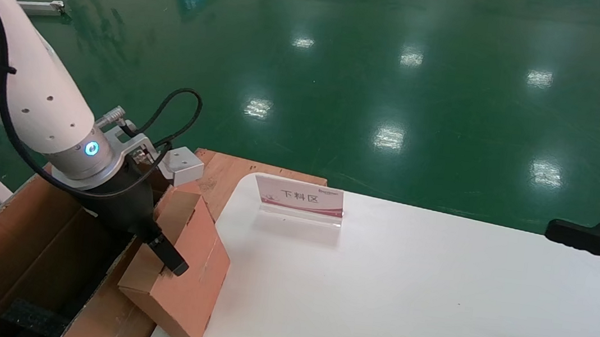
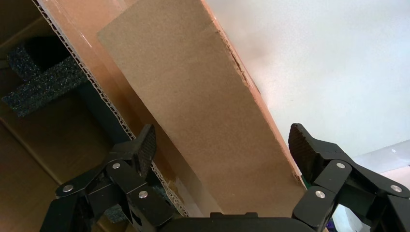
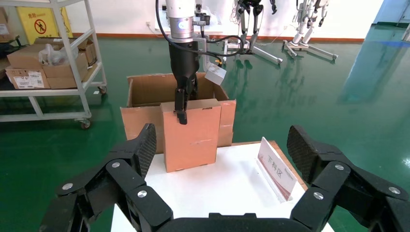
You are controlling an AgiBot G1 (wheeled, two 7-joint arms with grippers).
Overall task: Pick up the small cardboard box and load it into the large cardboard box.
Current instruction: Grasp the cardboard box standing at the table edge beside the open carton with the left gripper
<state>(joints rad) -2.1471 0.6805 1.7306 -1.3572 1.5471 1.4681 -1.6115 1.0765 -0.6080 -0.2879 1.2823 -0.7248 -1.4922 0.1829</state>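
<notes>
— Small cardboard box (image 1: 183, 277) stands upright at the white surface's (image 1: 404, 293) left edge, beside the large cardboard box's (image 1: 14, 249) wall.
— Left hand (image 1: 168, 258) grips its top?
— Can't tell; fingers look spread. Right hand (image 3: 220, 159) idles open, far right.

My left arm reaches down and forward from the upper left of the head view, white forearm ending in a lit ring at the wrist. The left gripper (image 1: 168, 258) points steeply downward, and in its own wrist view both fingers (image 2: 145, 145) are spread wide apart. My right gripper (image 1: 573, 301) sits off at the right edge of the head view, fingers (image 3: 142, 145) splayed wide too, nothing between them.
</notes>
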